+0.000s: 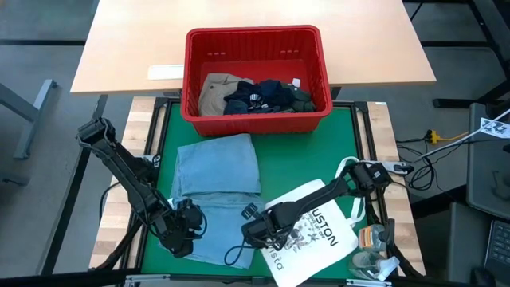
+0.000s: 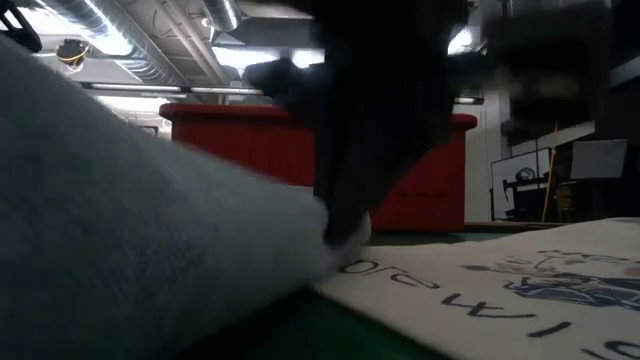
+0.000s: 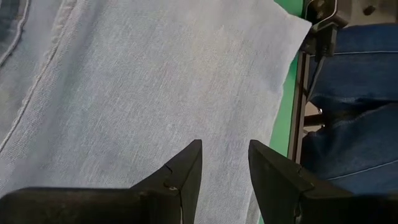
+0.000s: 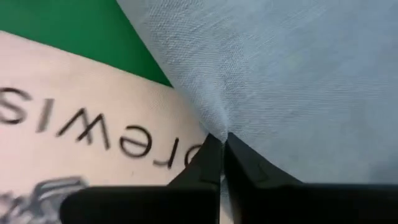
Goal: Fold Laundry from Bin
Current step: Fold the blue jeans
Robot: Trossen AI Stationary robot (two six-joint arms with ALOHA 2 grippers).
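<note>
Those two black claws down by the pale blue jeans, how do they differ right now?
The left gripper has its fingers apart, resting over the flat light blue jeans and pinching nothing. The right gripper has its fingers squeezed together on a puckered edge of the jeans. The left one sits over the jeans' near left part; the right one is at their right edge, beside the white tote bag. Both are low over the same garment.
</note>
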